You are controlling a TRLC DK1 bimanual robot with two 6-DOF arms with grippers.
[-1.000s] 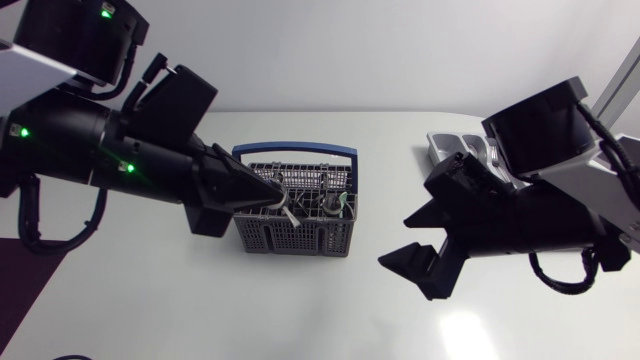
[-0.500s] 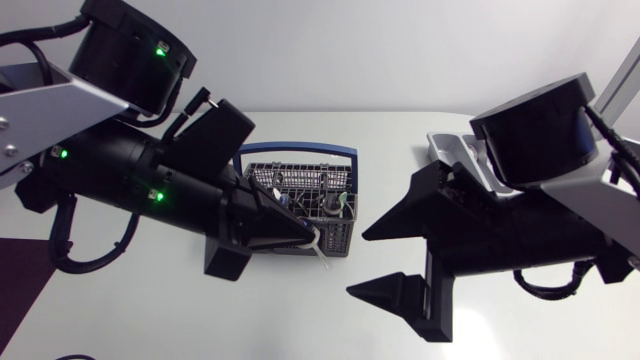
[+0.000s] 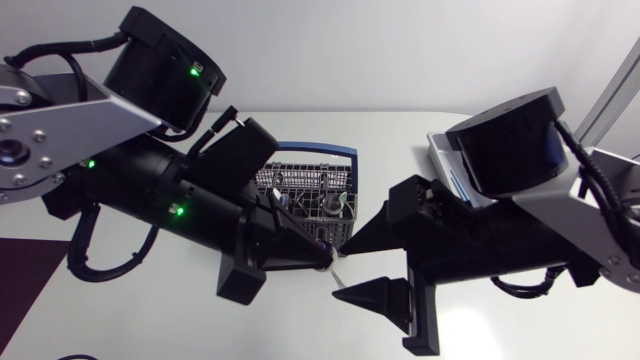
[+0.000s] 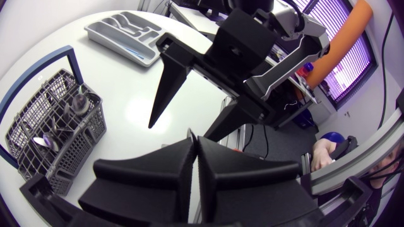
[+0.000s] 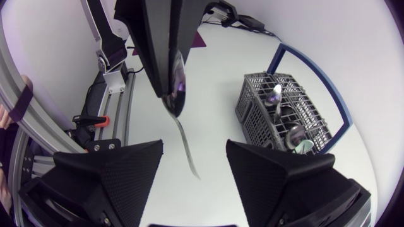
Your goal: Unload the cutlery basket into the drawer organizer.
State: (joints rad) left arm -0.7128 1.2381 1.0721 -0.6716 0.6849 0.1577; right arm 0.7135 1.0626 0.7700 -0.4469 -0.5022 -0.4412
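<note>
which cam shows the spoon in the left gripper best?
Right wrist view: the spoon shows at full length, its bowl clamped in the left gripper and its handle hanging free. The head view shows only part of the bowl, and the handle below that gripper. In the left wrist view, the shut gripper hides it.

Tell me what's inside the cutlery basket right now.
At least two spoons stand in the cutlery basket, bowls up. From above, the left arm covers part of it, so more may be hidden.

Two arms [image 3: 150, 190] [image 3: 520, 240], one basket [image 3: 310, 148], one organizer [image 4: 113, 28], one held spoon [image 5: 177, 98].
</note>
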